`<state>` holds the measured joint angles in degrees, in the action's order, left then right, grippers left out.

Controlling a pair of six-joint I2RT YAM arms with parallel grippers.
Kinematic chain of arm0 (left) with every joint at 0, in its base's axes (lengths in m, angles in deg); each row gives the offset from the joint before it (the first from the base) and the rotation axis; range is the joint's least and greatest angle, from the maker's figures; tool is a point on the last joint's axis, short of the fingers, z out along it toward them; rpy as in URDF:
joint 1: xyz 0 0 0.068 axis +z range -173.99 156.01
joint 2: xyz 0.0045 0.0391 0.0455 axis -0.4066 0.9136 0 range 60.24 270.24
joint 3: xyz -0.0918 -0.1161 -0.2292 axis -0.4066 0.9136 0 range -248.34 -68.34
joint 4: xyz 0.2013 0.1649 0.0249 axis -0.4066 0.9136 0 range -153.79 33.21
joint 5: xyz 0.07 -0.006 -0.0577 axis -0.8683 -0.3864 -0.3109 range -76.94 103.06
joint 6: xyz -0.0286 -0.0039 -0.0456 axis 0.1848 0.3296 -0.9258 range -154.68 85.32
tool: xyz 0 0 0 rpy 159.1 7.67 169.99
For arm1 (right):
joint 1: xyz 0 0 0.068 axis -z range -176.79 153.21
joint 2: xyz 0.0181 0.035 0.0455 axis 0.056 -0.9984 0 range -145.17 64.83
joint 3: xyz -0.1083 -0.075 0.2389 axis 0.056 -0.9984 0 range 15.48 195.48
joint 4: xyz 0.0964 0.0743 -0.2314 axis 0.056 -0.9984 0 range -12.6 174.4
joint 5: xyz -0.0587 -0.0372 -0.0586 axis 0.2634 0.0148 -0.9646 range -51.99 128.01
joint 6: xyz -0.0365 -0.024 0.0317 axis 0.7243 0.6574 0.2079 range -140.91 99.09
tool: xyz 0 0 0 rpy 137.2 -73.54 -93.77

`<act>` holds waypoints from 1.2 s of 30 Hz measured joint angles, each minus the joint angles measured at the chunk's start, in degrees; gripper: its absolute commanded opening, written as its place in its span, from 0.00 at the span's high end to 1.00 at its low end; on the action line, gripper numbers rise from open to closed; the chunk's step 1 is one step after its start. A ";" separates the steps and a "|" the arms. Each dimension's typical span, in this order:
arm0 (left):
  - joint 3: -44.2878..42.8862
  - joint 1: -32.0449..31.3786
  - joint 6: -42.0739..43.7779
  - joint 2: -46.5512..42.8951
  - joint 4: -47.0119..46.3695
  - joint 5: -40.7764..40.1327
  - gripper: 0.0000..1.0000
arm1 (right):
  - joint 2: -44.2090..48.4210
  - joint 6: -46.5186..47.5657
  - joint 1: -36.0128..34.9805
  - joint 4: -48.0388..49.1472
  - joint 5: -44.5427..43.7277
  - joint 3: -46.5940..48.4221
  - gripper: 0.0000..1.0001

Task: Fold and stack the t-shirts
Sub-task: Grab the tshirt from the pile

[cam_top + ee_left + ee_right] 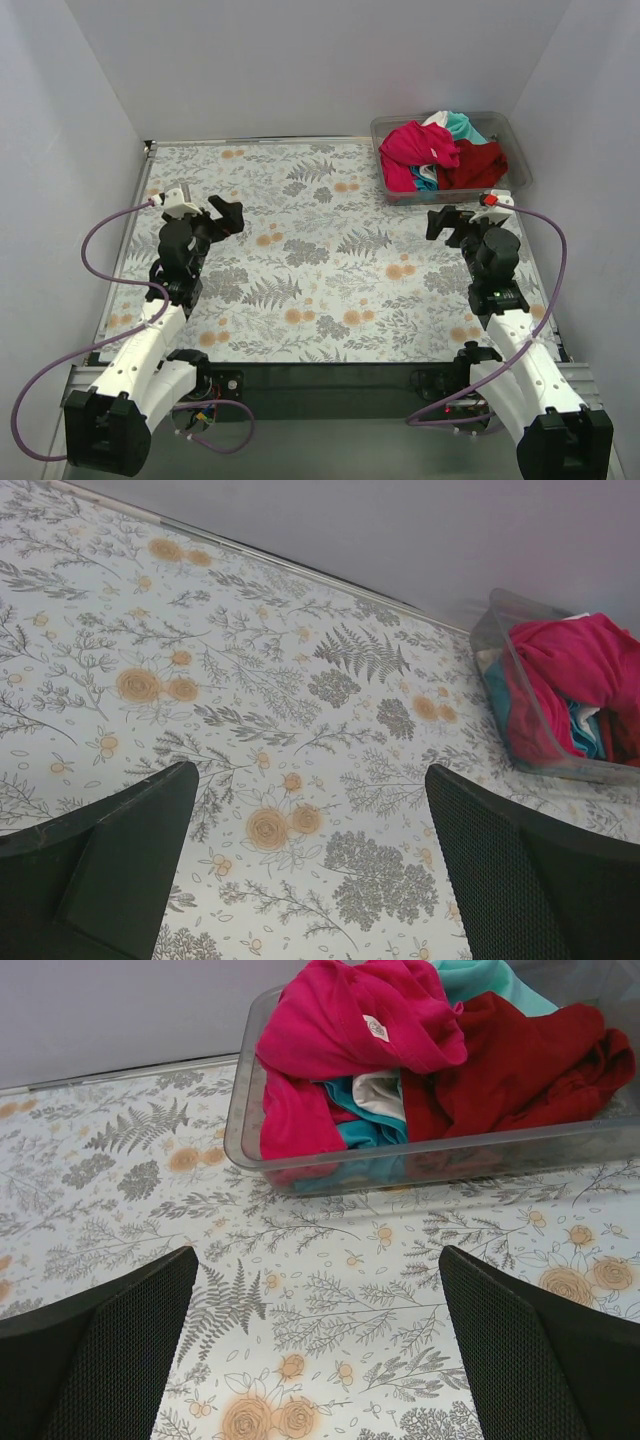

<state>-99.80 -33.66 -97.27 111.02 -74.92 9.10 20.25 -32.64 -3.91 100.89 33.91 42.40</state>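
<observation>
Zero progress: magenta t-shirt [415, 145], teal t-shirt [462, 125], white t-shirt [380, 1095] and dark red t-shirt [478, 165] lie crumpled in clear bin [445, 194], table's 1 o'clock. Left gripper [228, 215] and right gripper [445, 222] spread wide, empty. All folding and stacking pending.

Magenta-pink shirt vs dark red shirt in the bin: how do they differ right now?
The bright magenta-pink cloth t-shirt fills the left of the clear plastic bin in the right wrist view; the dark red cloth t-shirt the right. The magenta-pink one shows a white label; the dark red one shows none. Both lie crumpled, unfolded.
</observation>
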 measured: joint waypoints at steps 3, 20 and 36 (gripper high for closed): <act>-0.02 -1.05 0.46 0.00 0.28 -0.92 0.10 | 0.26 0.00 0.00 -0.13 -0.46 0.00 0.02; -0.02 -2.29 1.73 0.92 0.92 1.92 0.08 | -14.97 7.91 -14.64 -9.42 -14.12 17.94 0.02; -0.04 -2.36 1.77 1.03 1.90 2.95 0.07 | -50.10 11.58 -15.91 -18.12 -19.19 50.95 0.02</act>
<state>-99.84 -36.02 -95.49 112.05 -73.02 12.05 -29.85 -21.05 -19.82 82.77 14.72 93.34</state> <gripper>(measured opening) 0.923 0.986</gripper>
